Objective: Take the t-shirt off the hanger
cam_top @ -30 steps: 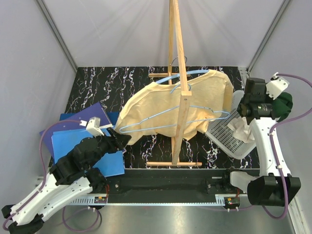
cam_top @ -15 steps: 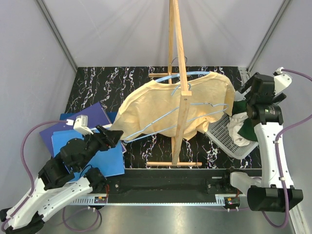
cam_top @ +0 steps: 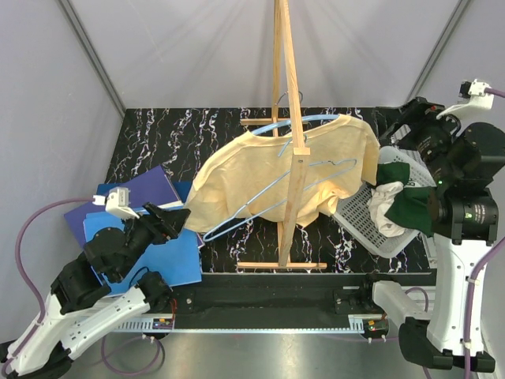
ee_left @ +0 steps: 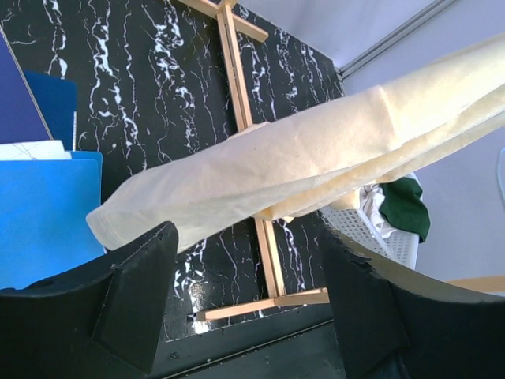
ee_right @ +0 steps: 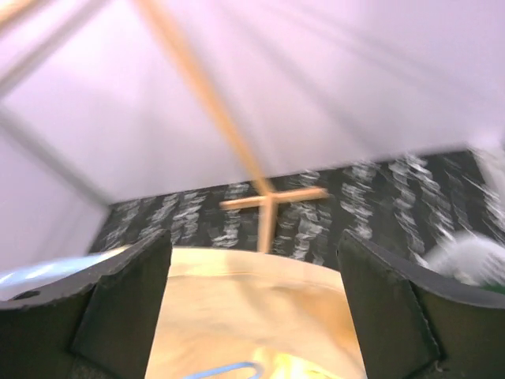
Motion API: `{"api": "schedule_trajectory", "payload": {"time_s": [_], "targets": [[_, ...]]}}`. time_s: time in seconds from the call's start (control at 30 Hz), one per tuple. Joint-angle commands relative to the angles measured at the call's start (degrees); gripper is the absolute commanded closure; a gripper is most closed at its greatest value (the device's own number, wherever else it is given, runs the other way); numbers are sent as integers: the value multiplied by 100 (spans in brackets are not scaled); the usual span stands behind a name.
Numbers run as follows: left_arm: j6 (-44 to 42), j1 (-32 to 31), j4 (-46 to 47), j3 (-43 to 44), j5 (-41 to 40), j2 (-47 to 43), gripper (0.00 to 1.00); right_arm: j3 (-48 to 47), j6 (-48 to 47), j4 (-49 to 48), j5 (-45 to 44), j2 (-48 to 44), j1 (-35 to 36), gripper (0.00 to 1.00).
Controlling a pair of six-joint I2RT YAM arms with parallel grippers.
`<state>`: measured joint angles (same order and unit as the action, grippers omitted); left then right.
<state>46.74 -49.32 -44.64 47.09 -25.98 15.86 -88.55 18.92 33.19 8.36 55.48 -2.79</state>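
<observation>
Top external view has the pale yellow t-shirt draped on the light blue wire hanger, which hangs from the tall wooden A-frame stand in the middle of the black marbled tabletop. More blue wire runs across the front of the shirt lower down, and I can't tell if that's the same hanger or a second one.

Neither arm has hold of anything. In its wrist view, the left gripper has its jaws spread wide, with the shirt's lower left edge hanging just ahead of them and not touching. The right gripper is spread apart too. It's up high by the shirt's right shoulder, with yellow cloth and a bit of blue wire below it. That picture is pretty blurry though.

My read: this is the reach-in step, and the shirt hasn't started coming off the hanger. Next, I'd guess the left needs to go forward and pinch that loose edge. The right should either steady the wire or grab the far shoulder, so the cloth slides off without dragging the stand over.

Off to the side there's a white perforated plastic basket with a green and white cloth in it, and some blue folders sit on the left.

No brands, labels or text I can read anywhere.
</observation>
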Motion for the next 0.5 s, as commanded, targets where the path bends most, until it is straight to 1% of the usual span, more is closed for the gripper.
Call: {"api": "schedule_trajectory", "payload": {"time_s": [0.0,0.03,0.1,0.13,0.17,0.23,0.37,0.47], "targets": [[-183,19,79,353,-162,84,24,-504,-257,-621,2642,593,6,11],[-192,10,87,432,-153,102,23,-566,-240,-629,3210,700,6,15],[-271,19,70,511,-101,189,23,-584,-204,-874,3679,902,6,16],[-297,10,61,564,-83,233,23,-575,-274,-945,4047,946,15,16],[-315,19,52,651,-57,260,23,-584,-353,-998,4190,1008,15,16],[-341,10,35,705,-30,339,22,-689,-624,-1008,4479,1192,15,20],[-403,10,43,828,-4,479,22,-953,-767,-1104,5051,1430,24,32],[-411,10,43,881,14,532,22,-760,-819,-1437,5430,1386,24,35]]}}
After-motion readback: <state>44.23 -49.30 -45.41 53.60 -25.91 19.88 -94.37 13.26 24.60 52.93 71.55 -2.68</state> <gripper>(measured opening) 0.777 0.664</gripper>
